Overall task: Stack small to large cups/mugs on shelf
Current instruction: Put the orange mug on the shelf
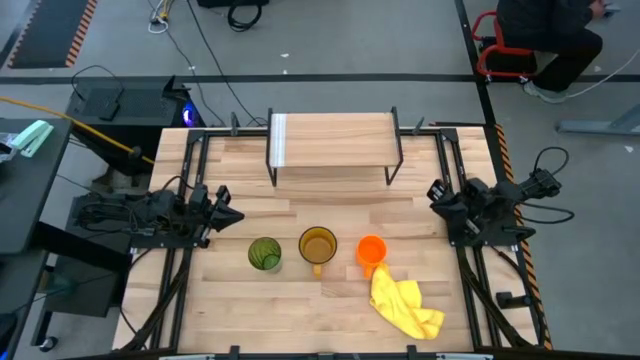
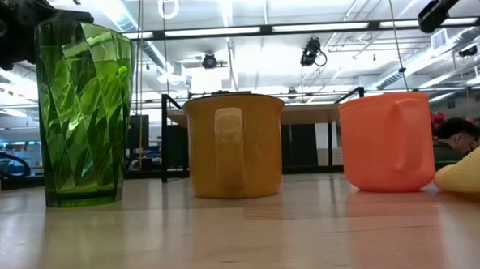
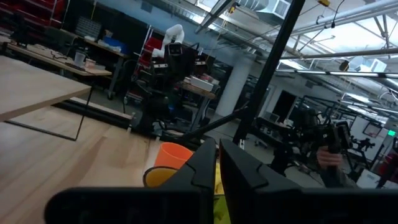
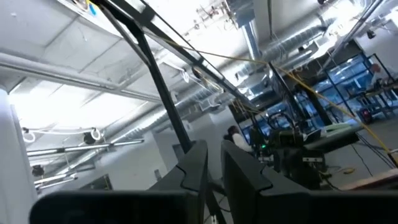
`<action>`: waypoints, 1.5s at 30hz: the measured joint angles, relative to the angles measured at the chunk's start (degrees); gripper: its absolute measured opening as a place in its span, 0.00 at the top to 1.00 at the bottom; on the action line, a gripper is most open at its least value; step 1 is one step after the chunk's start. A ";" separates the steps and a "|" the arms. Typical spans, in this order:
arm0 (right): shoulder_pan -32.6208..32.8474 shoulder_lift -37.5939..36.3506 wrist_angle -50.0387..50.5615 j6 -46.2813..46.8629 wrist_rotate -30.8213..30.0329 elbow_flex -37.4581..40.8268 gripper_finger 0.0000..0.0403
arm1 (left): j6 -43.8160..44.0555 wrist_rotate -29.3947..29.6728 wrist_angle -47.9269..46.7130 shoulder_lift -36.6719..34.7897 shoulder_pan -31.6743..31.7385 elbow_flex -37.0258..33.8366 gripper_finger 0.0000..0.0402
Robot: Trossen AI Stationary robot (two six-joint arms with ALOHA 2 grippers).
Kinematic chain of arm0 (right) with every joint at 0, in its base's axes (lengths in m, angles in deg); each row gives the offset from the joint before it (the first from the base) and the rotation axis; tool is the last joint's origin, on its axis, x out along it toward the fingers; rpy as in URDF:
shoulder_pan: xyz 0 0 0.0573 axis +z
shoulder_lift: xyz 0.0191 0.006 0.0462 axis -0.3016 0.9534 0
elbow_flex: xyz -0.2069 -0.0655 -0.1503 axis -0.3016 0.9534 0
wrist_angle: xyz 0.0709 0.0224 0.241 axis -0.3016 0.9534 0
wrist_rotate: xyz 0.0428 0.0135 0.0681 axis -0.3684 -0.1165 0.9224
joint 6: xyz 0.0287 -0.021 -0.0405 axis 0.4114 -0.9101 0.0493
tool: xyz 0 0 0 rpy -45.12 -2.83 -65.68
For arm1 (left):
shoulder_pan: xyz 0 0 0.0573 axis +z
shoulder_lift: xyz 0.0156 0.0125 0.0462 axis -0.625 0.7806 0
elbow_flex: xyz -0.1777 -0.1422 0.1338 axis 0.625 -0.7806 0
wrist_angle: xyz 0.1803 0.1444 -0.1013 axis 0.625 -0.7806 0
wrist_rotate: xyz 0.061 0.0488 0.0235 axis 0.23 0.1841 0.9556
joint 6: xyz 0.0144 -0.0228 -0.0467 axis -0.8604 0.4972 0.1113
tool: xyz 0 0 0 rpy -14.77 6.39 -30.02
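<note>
From above, nothing is stacked yet: the green tumbler point(image 1: 264, 253), the yellow mug point(image 1: 318, 246) and the orange cup point(image 1: 371, 251) are sitting in a row on the table point(image 1: 240, 310), near but apart from each other, and the shelf point(image 1: 333, 141) at the far edge is standing bare, well apart from them. A yellow cloth point(image 1: 405, 307) is lying just beside the orange cup, seemingly touching its base. The left gripper point(image 1: 228, 215) is waiting at the left side of the table, near the tumbler, and the right gripper point(image 1: 436, 196) is waiting at the right side, neither touching anything. At table height the tumbler point(image 2: 85, 113), mug point(image 2: 235, 145) and orange cup point(image 2: 387, 142) are all standing upright on the wood with gaps between them, and a person's head is showing low at the right behind the cloth point(image 2: 473, 174). The left wrist camera is looking past its own fingers point(image 3: 202, 172), which are sitting nearly together with only a thin slit and nothing between them; the orange cup point(image 3: 171, 155) and the mug rim are peeking out beyond. The right wrist camera is pointing up at the ceiling, its fingers point(image 4: 194, 167) also nearly together and holding nothing. My read: the task is at its very start, with all nesting and the placing on the shelf left to do.
</note>
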 joint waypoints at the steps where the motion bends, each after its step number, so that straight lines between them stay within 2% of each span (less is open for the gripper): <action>1: 0.00 -0.01 -0.09 -0.02 0.00 0.00 0.86 | 0.00 0.02 -0.04 0.00 0.00 0.00 0.94; 13: 0.00 0.61 1.60 -3.17 0.03 0.01 0.86 | -0.13 0.02 -0.04 0.00 0.00 0.00 0.93; 24: 0.00 6.06 2.17 -3.08 0.13 0.00 0.86 | -0.03 -0.18 3.07 0.01 0.00 -0.01 0.95; 26: 0.00 7.02 2.18 -3.09 0.18 0.00 0.86 | -1.39 -1.49 4.58 0.02 0.00 0.01 0.96; 32: 0.00 8.62 0.20 -3.15 -1.28 0.02 0.86 | -6.85 -10.42 8.64 0.02 0.00 -0.01 0.95; 37: 0.01 8.67 -3.35 -3.12 -1.32 -0.02 0.86 | -8.56 -14.62 8.83 0.02 -0.05 0.55 0.94; 41: 0.07 10.96 -2.58 -2.65 0.93 -1.98 0.86 | -8.99 -15.08 8.98 0.06 -1.52 1.93 0.94; 45: 0.55 17.94 -1.12 -2.90 4.12 -7.42 0.86 | -11.77 -15.07 8.99 0.39 -4.76 3.65 0.94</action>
